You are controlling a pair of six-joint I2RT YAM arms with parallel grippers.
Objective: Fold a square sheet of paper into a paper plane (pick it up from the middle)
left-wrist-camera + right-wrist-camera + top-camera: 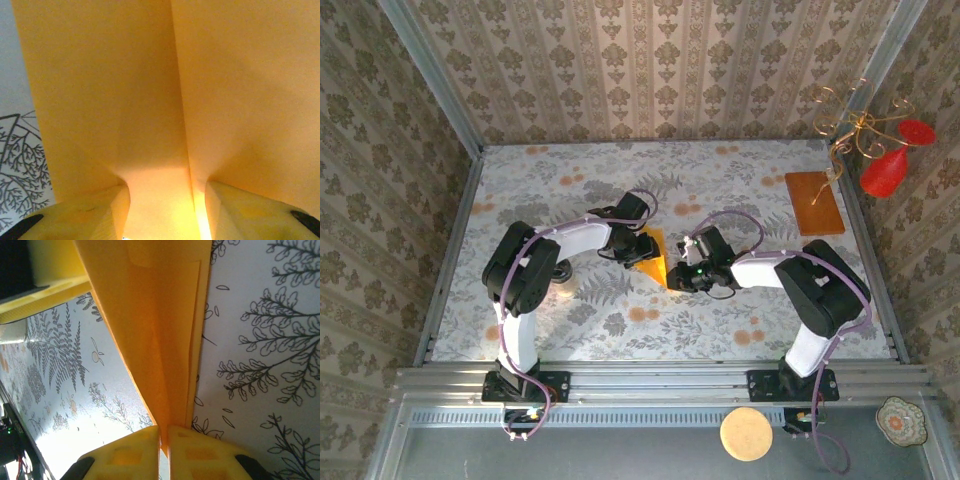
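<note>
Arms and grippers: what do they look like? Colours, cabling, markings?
Both the left arm and right arm have white links and black joints, with a purple cable looped along each. The fingers are yellow. A small green light glows on the right one.

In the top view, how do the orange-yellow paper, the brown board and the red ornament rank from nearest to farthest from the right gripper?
1. orange-yellow paper, at the table's centre, pinched by the right gripper
2. brown board, far right on the table
3. red ornament, beyond the board, at the right edge
</note>
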